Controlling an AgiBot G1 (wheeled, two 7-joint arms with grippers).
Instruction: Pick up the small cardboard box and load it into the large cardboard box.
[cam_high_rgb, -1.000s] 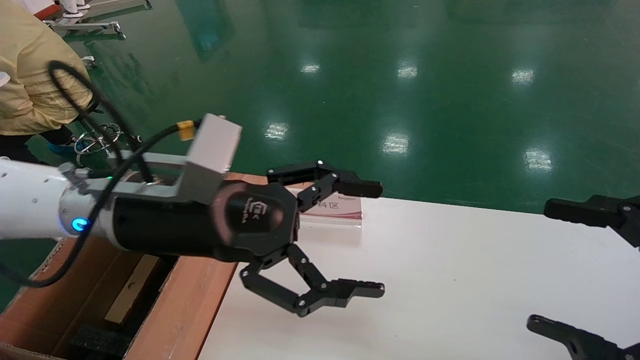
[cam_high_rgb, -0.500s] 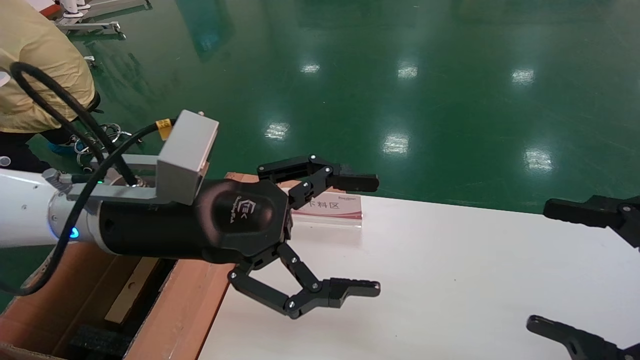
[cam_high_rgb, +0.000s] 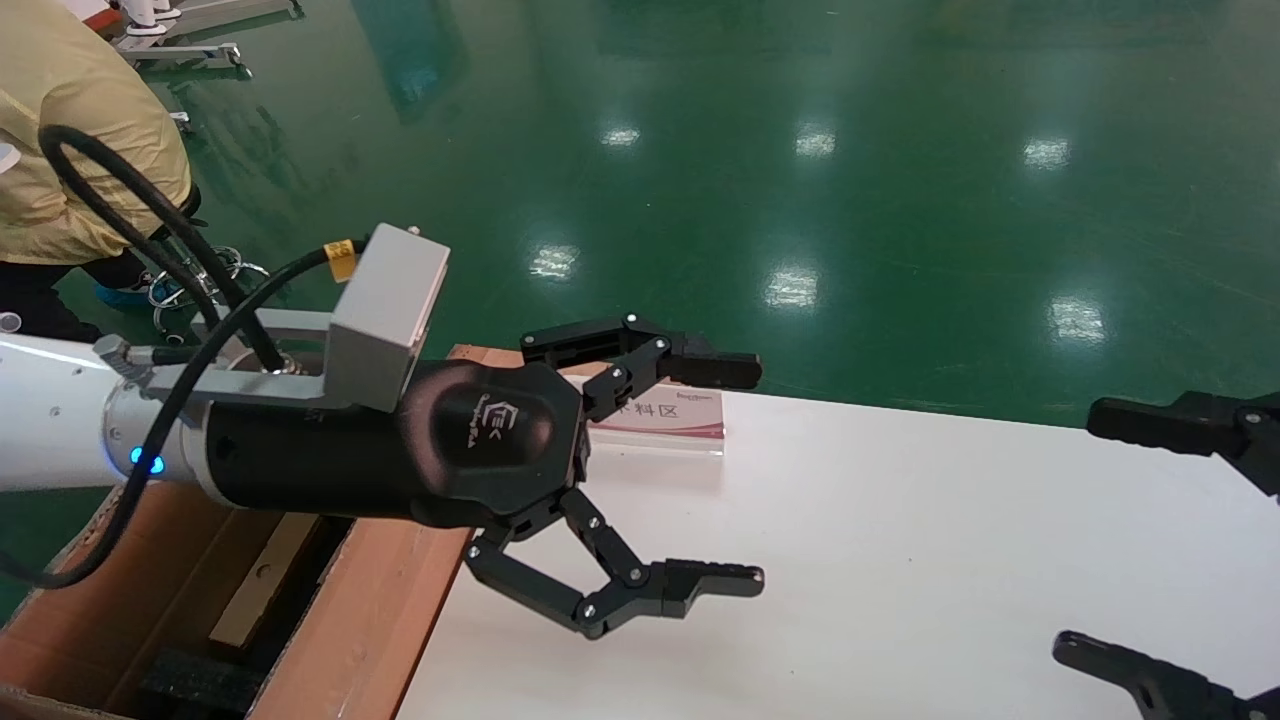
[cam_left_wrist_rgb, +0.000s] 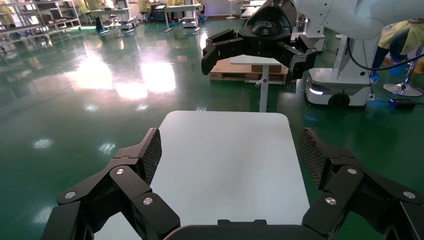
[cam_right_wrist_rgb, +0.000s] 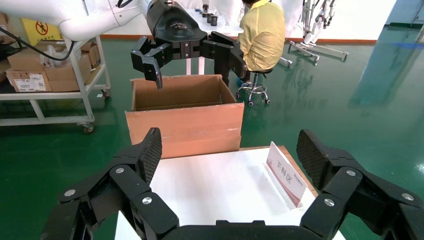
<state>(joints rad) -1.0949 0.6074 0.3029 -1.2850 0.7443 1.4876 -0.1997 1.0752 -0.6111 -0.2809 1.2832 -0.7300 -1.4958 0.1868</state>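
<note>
The small cardboard box (cam_high_rgb: 262, 578) already lies inside the large cardboard box (cam_high_rgb: 365, 620) beside the desk (cam_high_rgb: 900, 560). Left gripper (cam_high_rgb: 735, 472) hovers, jaws wide, empty; right gripper (cam_high_rgb: 1110, 535) likewise. Loading looks done; next, retreat.

Head camera looks forward and down across the glossy white rectangular table (cam_high_rgb: 900, 560), close behind the left arm. Each wrist camera sights out between its own fingers, low over that table (cam_left_wrist_rgb: 225, 165) (cam_right_wrist_rgb: 220, 190), facing the other; all share the tabletop.
</note>
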